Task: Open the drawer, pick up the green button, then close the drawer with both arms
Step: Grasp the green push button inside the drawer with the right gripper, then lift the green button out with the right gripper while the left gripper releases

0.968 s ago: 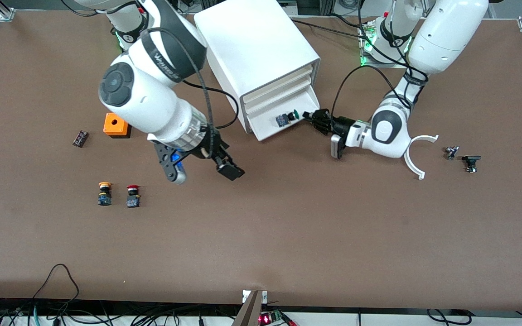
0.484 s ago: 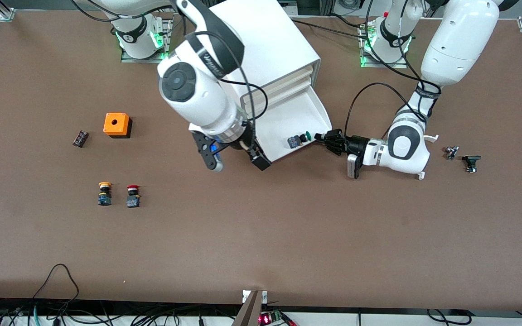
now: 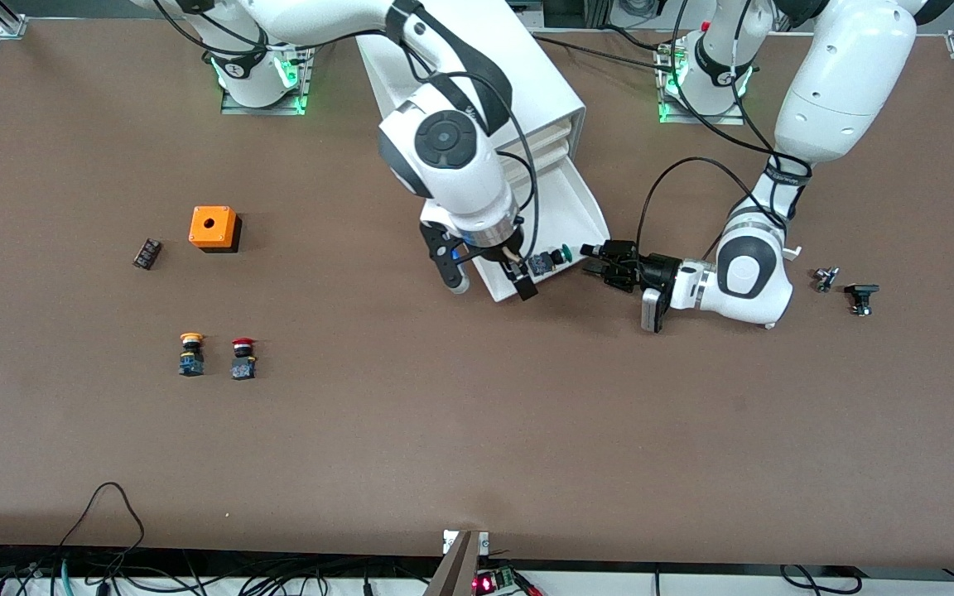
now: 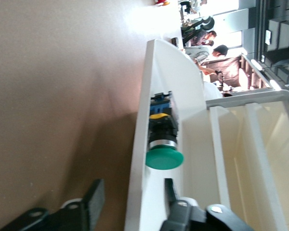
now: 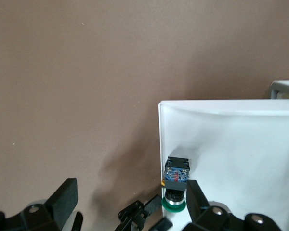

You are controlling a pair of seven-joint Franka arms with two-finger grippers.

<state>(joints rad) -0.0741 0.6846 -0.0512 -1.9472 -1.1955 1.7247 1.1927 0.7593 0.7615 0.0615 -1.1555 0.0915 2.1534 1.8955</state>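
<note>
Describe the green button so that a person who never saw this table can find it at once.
Find the big white cabinet between the two arm bases; its lowest drawer is pulled open. The button lies on its side in the drawer, near the front wall. Its cap is green, whereas the red-capped button and the orange-capped button lie on the bare table.

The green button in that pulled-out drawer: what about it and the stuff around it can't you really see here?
- Green button, front view: the right gripper covers part of its body.
- Drawer, front view: the right arm hides its inner end.
- Two small dark parts at the left arm's end: too small to identify.
- Left gripper, left wrist view: cut off by the picture's edge.
</note>
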